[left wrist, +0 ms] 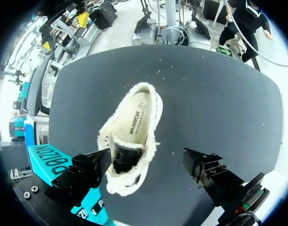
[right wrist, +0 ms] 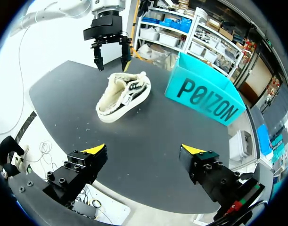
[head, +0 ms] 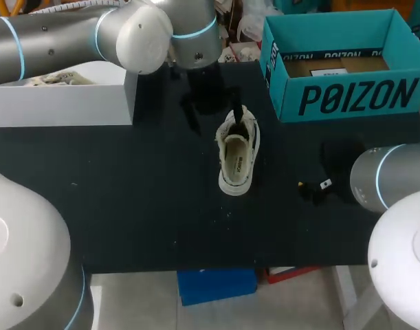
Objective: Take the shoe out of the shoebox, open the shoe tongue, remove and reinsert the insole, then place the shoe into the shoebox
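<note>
The black table point(head: 113, 199) carries the open teal shoebox point(head: 347, 96) at its far right corner. The cream shoe point(head: 237, 155) stands sole-down mid-table, its long axis running far to near and its toe toward the far edge. The left wrist view looks down onto its insole point(left wrist: 136, 120); the right wrist view shows its patterned side. The left gripper point(left wrist: 146, 159) hangs spread wide over the laced end. The right gripper point(right wrist: 144, 150), also wide, holds nothing toward the right edge.
</note>
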Controlling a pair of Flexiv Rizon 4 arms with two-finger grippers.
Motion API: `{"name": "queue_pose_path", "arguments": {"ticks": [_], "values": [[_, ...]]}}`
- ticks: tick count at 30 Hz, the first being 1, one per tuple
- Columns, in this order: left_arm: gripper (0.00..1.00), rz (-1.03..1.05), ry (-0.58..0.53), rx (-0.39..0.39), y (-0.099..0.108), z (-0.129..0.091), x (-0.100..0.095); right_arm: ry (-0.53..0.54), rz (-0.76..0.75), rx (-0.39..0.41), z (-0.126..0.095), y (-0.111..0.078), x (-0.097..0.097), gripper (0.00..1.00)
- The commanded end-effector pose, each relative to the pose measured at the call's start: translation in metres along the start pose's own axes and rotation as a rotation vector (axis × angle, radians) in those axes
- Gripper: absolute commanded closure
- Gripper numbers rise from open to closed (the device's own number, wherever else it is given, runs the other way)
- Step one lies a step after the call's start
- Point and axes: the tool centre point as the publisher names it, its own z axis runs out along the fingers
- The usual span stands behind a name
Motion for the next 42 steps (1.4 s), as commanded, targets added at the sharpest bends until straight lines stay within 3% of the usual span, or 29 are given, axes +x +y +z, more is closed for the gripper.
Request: {"name": "queue_pose_path", "arguments": {"ticks": [1,33,35,39,41,42], "values": [[0.0,0.004,-0.024,0.002,0.001,0.001,0.007,-0.002,0.001,-0.002,0.001,0.0,0.001,0.0],[0.0,0.015,-0.033,0.001,0.001,0.001,0.008,-0.002,0.001,-0.002,0.001,0.0,0.001,0.0],[0.0,0.04,-0.007,-0.039,0.002,0.002,0.011,-0.002,0.001,-0.002,0.001,0.0,0.001,0.0],[0.0,0.083,0.028,-0.048,0.011,0.001,0.018,-0.002,0.001,-0.002,0.001,0.0,0.001,0.0],[0.22,0.1,0.043,-0.06,0.016,0.0,0.02,-0.002,0.001,-0.002,0.001,0.0,0.001,0.0],[0.22,0.113,0.05,-0.06,0.018,0.0,0.02,-0.002,0.001,-0.002,0.001,0.0,0.001,0.0]]}}
